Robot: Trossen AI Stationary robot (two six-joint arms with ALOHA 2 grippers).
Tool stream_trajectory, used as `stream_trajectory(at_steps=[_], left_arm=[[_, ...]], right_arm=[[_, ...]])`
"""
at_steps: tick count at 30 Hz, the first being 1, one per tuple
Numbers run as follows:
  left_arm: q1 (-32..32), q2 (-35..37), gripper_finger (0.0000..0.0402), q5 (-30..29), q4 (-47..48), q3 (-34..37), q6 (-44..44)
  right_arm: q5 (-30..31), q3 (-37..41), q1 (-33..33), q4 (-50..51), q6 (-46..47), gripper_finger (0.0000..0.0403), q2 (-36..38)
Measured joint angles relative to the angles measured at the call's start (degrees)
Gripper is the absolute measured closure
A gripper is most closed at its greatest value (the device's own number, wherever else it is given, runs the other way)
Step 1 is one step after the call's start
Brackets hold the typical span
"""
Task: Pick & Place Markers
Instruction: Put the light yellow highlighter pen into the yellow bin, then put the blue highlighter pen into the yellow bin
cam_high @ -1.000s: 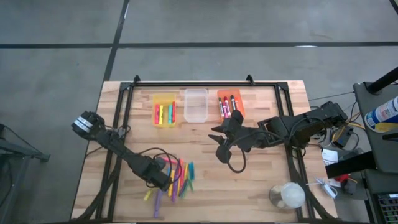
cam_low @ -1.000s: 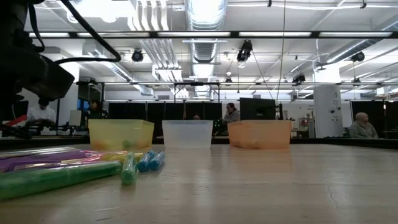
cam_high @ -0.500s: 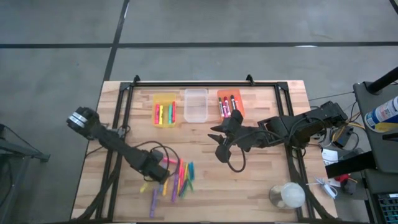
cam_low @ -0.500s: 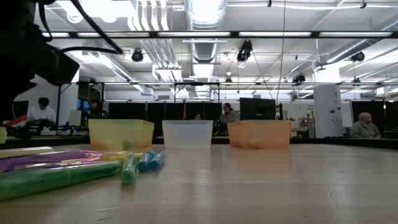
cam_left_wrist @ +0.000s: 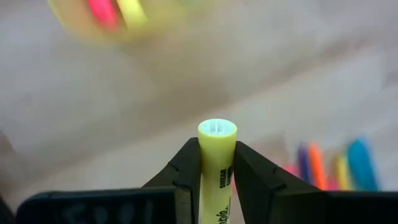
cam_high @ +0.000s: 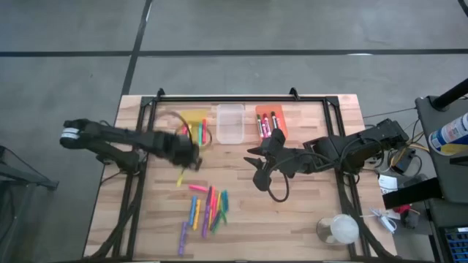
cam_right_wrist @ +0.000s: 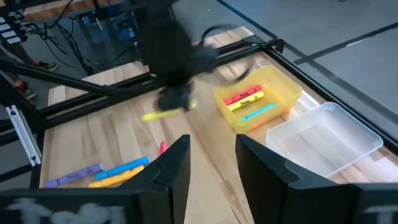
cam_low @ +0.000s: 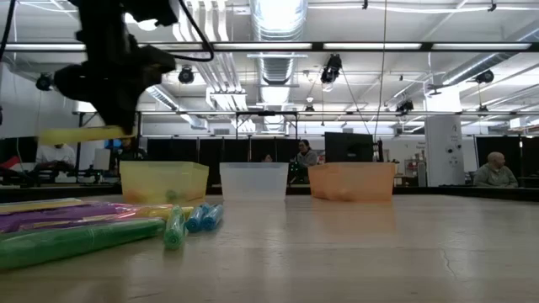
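A: Left arm pose?
B: It reaches across the table's left half, above the wood. The left gripper (cam_high: 184,155) hangs just near of the yellow bin (cam_high: 194,117), its fingers (cam_left_wrist: 186,163) clamped on a yellow marker (cam_left_wrist: 217,163). In the high view the marker's tail juts out near of the gripper.

A: What does each view add?
B: The low view shows the yellow marker (cam_low: 84,134) held level, higher than the bin rims. The left wrist view shows its round end poking out between the pads. The right wrist view shows the left gripper (cam_right_wrist: 176,98) from across the table, with the marker (cam_right_wrist: 163,114) airborne.

A: The loose markers?
B: The loose markers (cam_high: 207,210) lie in a fan on the near-left wood, well apart from the bins: about nine, pink, yellow, blue, green and purple; overlap blocks an exact count.

A: The bins, left to right?
B: Three along the far edge: the yellow bin with about four markers, a clear bin (cam_high: 229,123) with nothing visible inside, and an orange bin (cam_high: 270,121) with about four.

A: The right arm?
B: It waits at centre-right. The right gripper (cam_high: 257,166) sits near of the orange bin, fingers (cam_right_wrist: 174,169) apart, holding nothing.
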State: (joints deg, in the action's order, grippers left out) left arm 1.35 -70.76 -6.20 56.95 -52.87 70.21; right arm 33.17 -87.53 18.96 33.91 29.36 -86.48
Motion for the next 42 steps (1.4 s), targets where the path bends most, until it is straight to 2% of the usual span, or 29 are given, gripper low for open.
stream_trajectory(at_steps=[9, 13, 15, 18, 26, 30, 37, 42], left_arm=[[-30.1, 1.93, 0.0329, 1.96, -4.53, -5.71, -21.48], [-40.08, 0.14, 0.0329, 5.07, -7.92, -7.12, -26.12], [-43.17, -1.13, 0.0329, 7.78, -10.41, -7.12, -26.99], [-44.9, -4.13, 0.0329, 12.01, -13.08, -6.9, -27.54], [-44.75, -12.46, 0.0327, 12.31, -13.62, -6.83, -28.83], [-44.77, -14.73, 0.0309, 12.71, -14.11, -6.83, -29.85], [-44.75, -15.4, 0.0261, 13.07, -14.32, -6.83, -30.53], [-44.75, -14.05, 0.0255, 14.92, -12.43, -7.45, -29.04]], right_arm=[[0.0, 0.0, 0.0, 0.01, 0.13, 0.0282, 0.02], [0.0, 0.0, 0.0, 0.02, 0.07, 0.0282, 0.02], [-0.03, 0.0, 0.0, 0.03, 0.04, 0.0282, 0.02], [-0.03, 0.0, 0.0, 0.1, -0.53, 0.0282, 0.02], [-0.05, 0.0, 0.0, 0.13, -3.37, 0.0282, 0.02], [-0.05, 0.0, 0.0, 0.13, -3.73, 0.0282, 0.02], [-0.07, 0.0, -0.25, 0.13, -4.52, 0.0282, 0.02], [-0.07, 0.0, -0.27, 0.12, -4.52, 0.0282, 0.02]])
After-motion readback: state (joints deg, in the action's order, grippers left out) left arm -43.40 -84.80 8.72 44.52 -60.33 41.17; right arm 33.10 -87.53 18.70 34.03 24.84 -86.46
